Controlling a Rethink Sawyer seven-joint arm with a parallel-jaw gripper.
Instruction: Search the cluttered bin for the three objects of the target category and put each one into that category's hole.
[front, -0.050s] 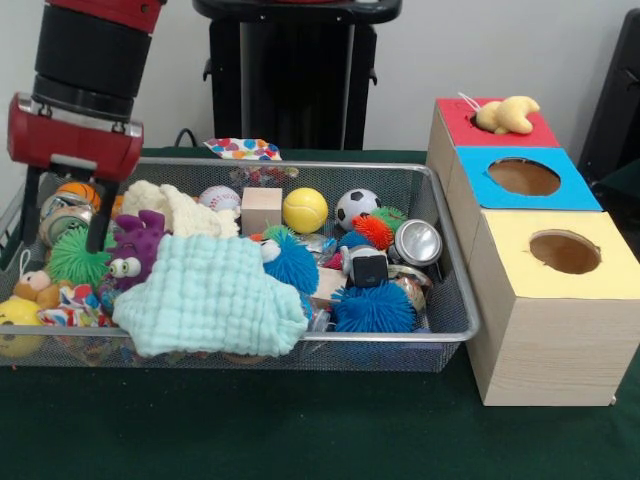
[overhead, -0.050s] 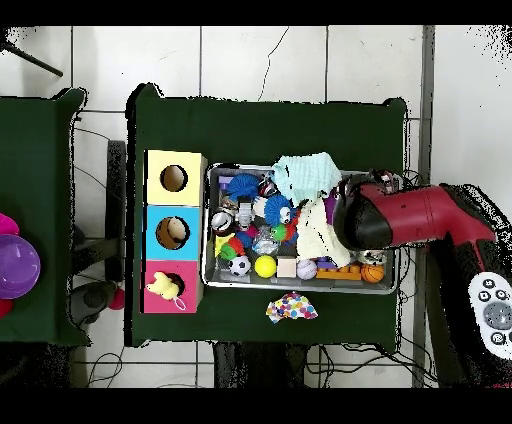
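My gripper (front, -0.050s: 63, 228) hangs over the left end of the wire bin (front, -0.050s: 300, 166), open, its two black fingers (front, -0.050s: 97, 225) reaching down among the toys. A tin can (front, -0.050s: 62, 214) and a small basketball (front, -0.050s: 82, 192) show between the fingers. Just below sit a green spiky ball (front, -0.050s: 75, 258) and a purple plush (front, -0.050s: 137, 248). A mint cloth (front, -0.050s: 212, 295) covers the bin's front middle. To the right stand three boxes: red (front, -0.050s: 455, 122) with a yellow plush (front, -0.050s: 508, 115) on its hole, blue (front, -0.050s: 524, 177), yellow (front, -0.050s: 565, 251). In the overhead view the red arm (overhead, -0.050s: 400, 215) hides the fingers.
The bin also holds blue spiky balls (front, -0.050s: 372, 308), a yellow ball (front, -0.050s: 305, 210), a soccer ball (front, -0.050s: 356, 206), a baseball (front, -0.050s: 220, 198), a wood block (front, -0.050s: 261, 210) and a silver can (front, -0.050s: 417, 243). A patterned cloth (front, -0.050s: 243, 149) lies behind the bin. A white button panel is part of my arm.
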